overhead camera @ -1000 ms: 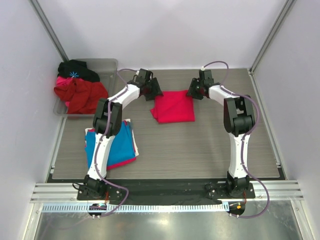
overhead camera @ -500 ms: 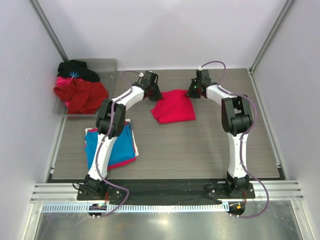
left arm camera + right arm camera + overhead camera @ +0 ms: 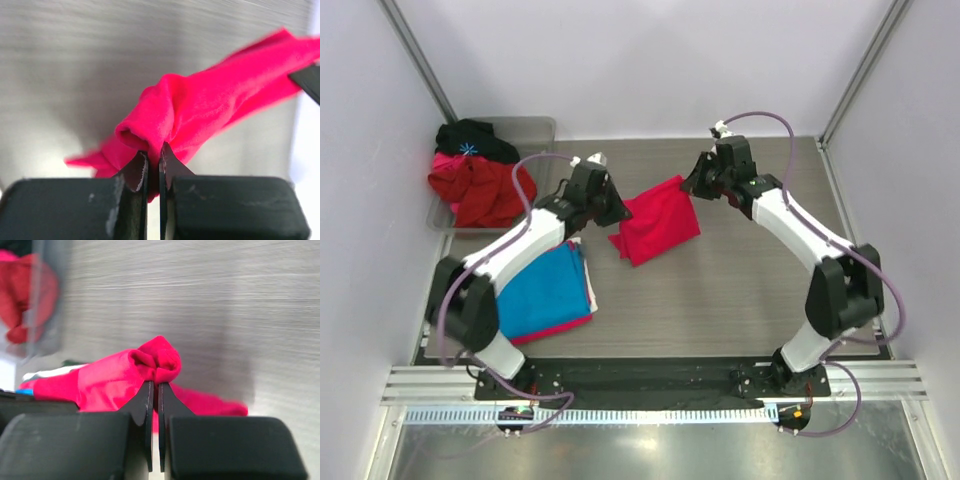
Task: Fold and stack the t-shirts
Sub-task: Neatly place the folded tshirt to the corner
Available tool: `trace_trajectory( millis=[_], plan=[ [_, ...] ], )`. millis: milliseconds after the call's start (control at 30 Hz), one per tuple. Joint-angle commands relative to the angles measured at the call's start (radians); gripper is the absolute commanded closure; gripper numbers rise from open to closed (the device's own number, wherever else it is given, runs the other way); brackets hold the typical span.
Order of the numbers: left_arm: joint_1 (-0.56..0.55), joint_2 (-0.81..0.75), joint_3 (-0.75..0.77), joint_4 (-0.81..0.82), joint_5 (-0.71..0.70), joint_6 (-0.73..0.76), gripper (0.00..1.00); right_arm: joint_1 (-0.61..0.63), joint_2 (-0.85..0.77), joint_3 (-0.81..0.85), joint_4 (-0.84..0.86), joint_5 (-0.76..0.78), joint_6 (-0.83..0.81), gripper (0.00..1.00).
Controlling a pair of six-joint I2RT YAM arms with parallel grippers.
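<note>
**Q:** Item held, and by what?

**A:** Crimson-pink tee [image 3: 658, 225], folded. It is clamped at two corners of its far edge. The left gripper [image 3: 612, 208] is closed on the 9 o'clock corner and the right gripper [image 3: 692, 186] on the 2 o'clock corner. In each wrist view the jaws are seen pinched together with a roll of cloth nipped between them. The gripped edge appears raised off the table [image 3: 750, 290]. The rest of the cloth sags toward 6 o'clock, and whether its lower edge touches the table cannot be told.

**Q:** Long axis?

**A:** The held edge is stretched between the two grips, roughly 9 to 3 in the top view and tipped toward 2 at the right end.

**Q:** Destination, and its bearing?

**A:** The stack is judged to be the target. A blue tee [image 3: 542, 290] is laid flat over a pink-red tee [image 3: 590, 295], of which a strip shows mainly along the blue one's 6 o'clock side. The stack lies at about 8 o'clock from the held tee, near it but apart.

**Q:** Nearer arm?

**A:** The left, which lies over the stack's far corner. A carry toward 8 o'clock is indicated, with the right arm reaching across and the edge kept taut.

**Q:** Other stock?

**A:** A bin [image 3: 535, 122] at the table's 10 o'clock corner, holding unfolded garments. It is not concerned in this move.
</note>
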Motion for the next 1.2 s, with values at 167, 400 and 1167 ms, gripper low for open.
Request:
trace_trajectory(
  millis=[167, 400, 1167],
  plan=[
    [-0.086, -0.533, -0.232, -0.103, -0.005, -0.082, 1.0, 0.202, -0.258, 0.001, -0.191, 0.123, 0.006, 0.99],
    [-0.086, -0.822, -0.178, -0.459, -0.091, -0.075, 1.0, 0.423, -0.313, 0.069, -0.29, 0.219, 0.034, 0.99],
    [-0.086, -1.139, -0.125, -1.016, -0.697, -0.234, 1.0, 0.835, 0.009, 0.302, -0.215, 0.267, 0.118, 0.99]
  ],
)
